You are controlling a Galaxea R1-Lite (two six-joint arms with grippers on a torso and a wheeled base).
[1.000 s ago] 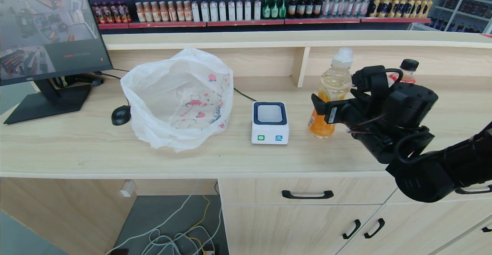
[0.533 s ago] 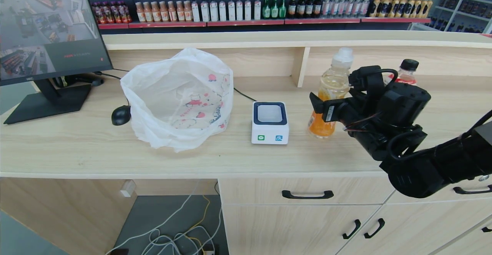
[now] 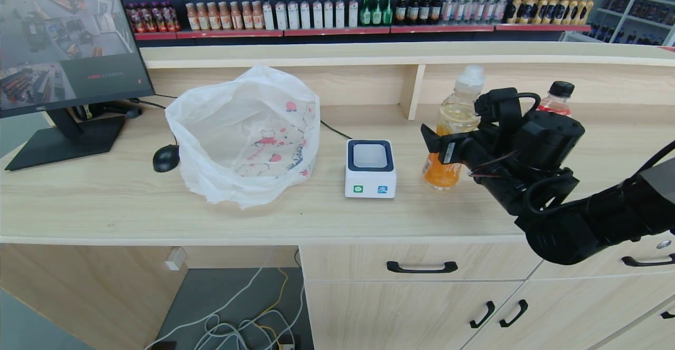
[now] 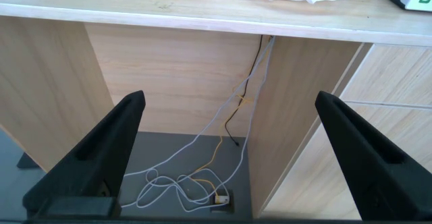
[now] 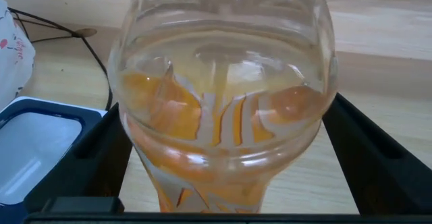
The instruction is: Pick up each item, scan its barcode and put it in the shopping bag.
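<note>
Two bottles flank your right claw (image 5: 226,163), which is spread wide. The part-full orange juice bottle (image 3: 454,118) stands between its fingers, and a black-capped bottle (image 3: 558,98) stands near its wrist. Your left claw (image 4: 229,99) hangs released.

Head view is bright and even. I log the light as diffuse from overhead: the counter (image 3: 105,202) carries no hard shadows. A soft, short shadow hugs the base of the bag (image 3: 248,128) and the mouse (image 3: 166,158). The bag's thin wall lets light through and looks pale. The scanner (image 3: 370,168) window shows a flat pale sheen. The recess (image 3: 227,297) under the counter is dimmer. There is wide-angle distortion at the margins: the monitor (image 3: 63,33) edge leans at far left and the shelves (image 3: 627,7) tilt at far right. In the right wrist view the bottle (image 5: 223,96) is lit through, the juice glows orange, and small point glints sit near the top. In the left wrist view the recess is shaded below a bright counter edge.
</note>
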